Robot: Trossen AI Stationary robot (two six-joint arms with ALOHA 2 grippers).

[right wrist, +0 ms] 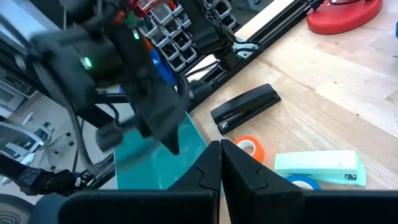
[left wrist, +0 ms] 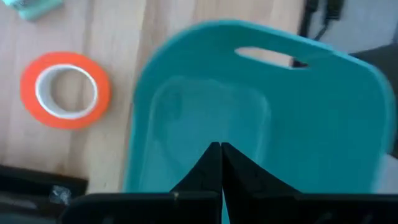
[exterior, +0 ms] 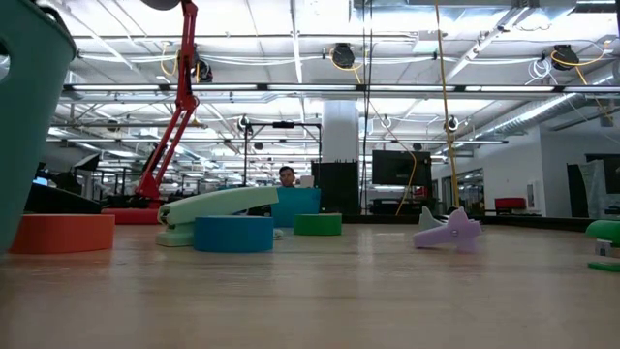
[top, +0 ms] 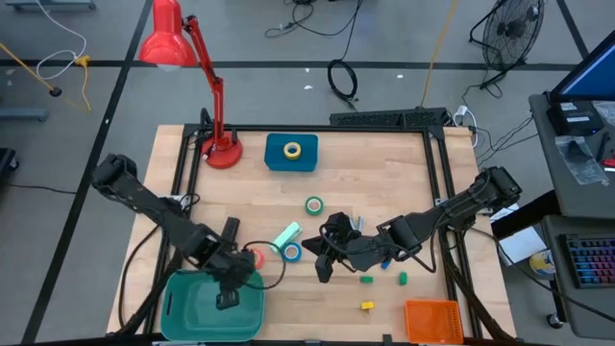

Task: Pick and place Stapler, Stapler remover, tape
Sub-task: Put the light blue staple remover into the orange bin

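Risk: bin [top: 183, 306] at the table's front-left corner looks empty, so every item is still to be moved; with both pincers clenched, any descent onto an item would push it aside rather than grip it.
Collision risk: left gripper [top: 228, 300] hangs over the bin's right part, and the right gripper [top: 323, 274] sits mid-table near the front; both may reach for the same cluster and their arms could cross.
Left pincer: fingers pressed together, holding nothing, above the bin floor [left wrist: 211, 124].
Right pincer: fingers [right wrist: 205, 171] shut tight, empty, aimed toward the bin.
Stapler [right wrist: 245, 107]: black, flat on the table near its left edge, beside the bin.
Tape: orange roll [left wrist: 65, 90] just beside the bin; blue roll [top: 291, 252] and green roll [top: 314, 205] mid-table; yellow roll [top: 292, 150] on a blue box at the back.
Remover: light purple, lying mid-table.
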